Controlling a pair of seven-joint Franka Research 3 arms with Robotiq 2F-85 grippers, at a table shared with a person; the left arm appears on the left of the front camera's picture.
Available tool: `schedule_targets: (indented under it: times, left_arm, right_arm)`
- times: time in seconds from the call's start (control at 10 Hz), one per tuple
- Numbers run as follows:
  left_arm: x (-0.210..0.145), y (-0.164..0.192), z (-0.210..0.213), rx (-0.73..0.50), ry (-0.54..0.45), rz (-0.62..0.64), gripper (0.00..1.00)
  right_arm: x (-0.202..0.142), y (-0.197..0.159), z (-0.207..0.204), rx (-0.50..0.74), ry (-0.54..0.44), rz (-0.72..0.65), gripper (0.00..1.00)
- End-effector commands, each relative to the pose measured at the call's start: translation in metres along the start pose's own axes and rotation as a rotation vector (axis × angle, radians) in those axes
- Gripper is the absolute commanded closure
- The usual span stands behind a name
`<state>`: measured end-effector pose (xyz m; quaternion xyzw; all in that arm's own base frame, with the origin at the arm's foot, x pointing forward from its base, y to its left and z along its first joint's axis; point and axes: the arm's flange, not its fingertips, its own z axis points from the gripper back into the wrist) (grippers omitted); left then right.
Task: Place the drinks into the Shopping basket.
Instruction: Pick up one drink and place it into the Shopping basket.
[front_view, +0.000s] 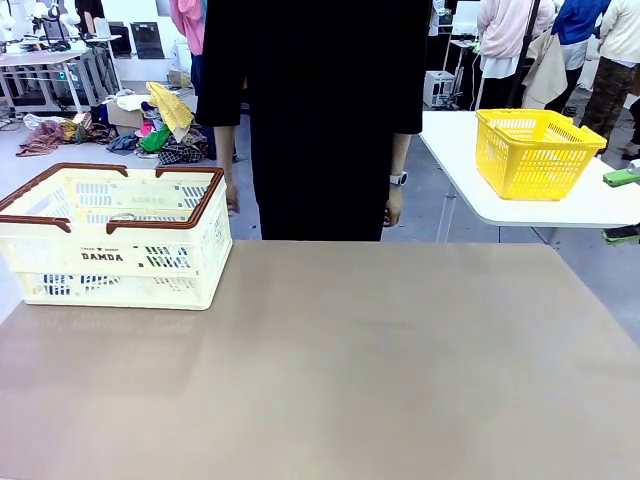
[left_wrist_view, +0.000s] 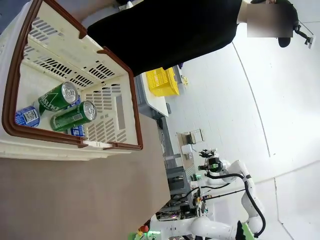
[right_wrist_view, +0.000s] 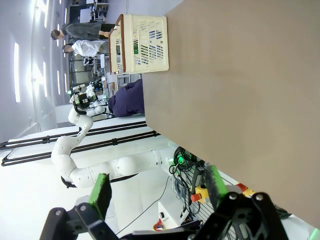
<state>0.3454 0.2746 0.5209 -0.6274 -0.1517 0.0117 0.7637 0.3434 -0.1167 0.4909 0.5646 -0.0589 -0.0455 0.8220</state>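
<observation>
The cream-white Shopping basket (front_view: 110, 235) with brown rim and black "DAMDA" print stands at the table's far left. The left wrist view looks into the basket (left_wrist_view: 115, 107) from above. On its floor lie two green drinks (left_wrist_view: 59, 96) (left_wrist_view: 74, 116) side by side, with a blue can (left_wrist_view: 27, 116) next to them and part of another blue can (left_wrist_view: 77, 131) under the rim. My left gripper's jaws stand wide with nothing between them. My right gripper (right_wrist_view: 157, 189) is open, its green pads (right_wrist_view: 100, 192) far apart and empty, well away from the basket (right_wrist_view: 142, 42).
A person in black (front_view: 320, 120) stands at the far edge, hands (front_view: 393, 205) hanging at the sides. A yellow basket (front_view: 535, 150) sits on a white side table (front_view: 560, 205) at the back right. The brown table top (front_view: 350, 360) stretches right of the basket.
</observation>
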Motion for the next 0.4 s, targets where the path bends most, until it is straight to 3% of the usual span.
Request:
schedule_targets:
  times: [0.0, 0.3]
  left_arm:
    - [-0.0045, -0.0032, -0.0013, -0.001, 0.005, 0.013, 0.0]
    - [-0.0045, -0.0032, -0.0013, -0.001, 0.005, 0.013, 0.0]
  right_arm:
    - [-0.0017, 0.0022, 0.0018, -0.013, 0.014, -0.006, 0.0]
    - [-0.0017, 0.0022, 0.0018, -0.013, 0.014, -0.006, 0.0]
